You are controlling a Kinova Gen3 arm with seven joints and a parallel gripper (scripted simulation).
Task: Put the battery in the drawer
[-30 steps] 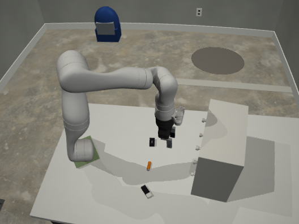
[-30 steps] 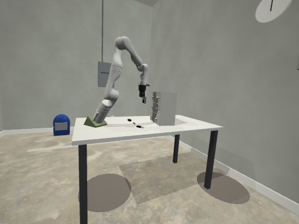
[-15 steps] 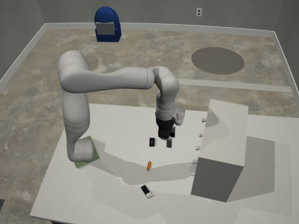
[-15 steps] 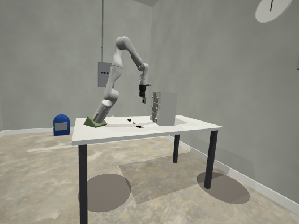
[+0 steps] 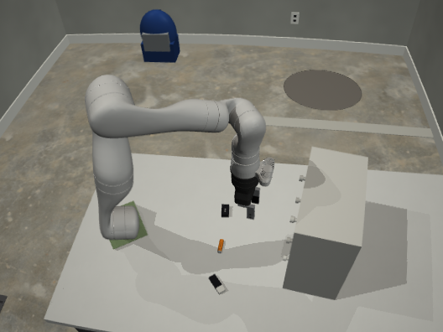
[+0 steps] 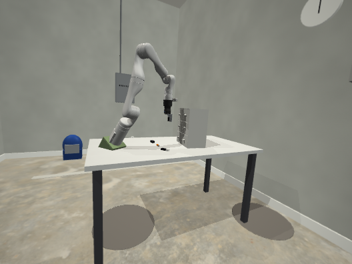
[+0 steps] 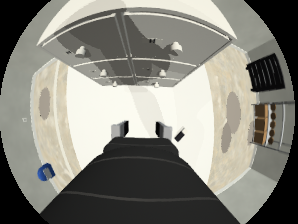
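Observation:
The small grey chest (image 5: 328,218) stands on the right of the white table, with a column of drawer knobs (image 5: 294,219) on its left face. All drawers look pushed in, and I cannot read their marks. My gripper (image 5: 252,207) (image 6: 169,117) hangs open and empty above the table, left of the chest and level with its upper drawers. In the wrist view the fingers point down at the table top. Three small items lie on the table: a black block (image 5: 226,210), an orange cylinder (image 5: 221,246) and a black-and-white block (image 5: 218,284). I cannot tell which is the nine-volt battery.
The arm's base sits on a green wedge (image 5: 126,228) at the table's left. A blue bin (image 5: 159,37) stands on the floor far behind. The table's front edge lies near the black-and-white block.

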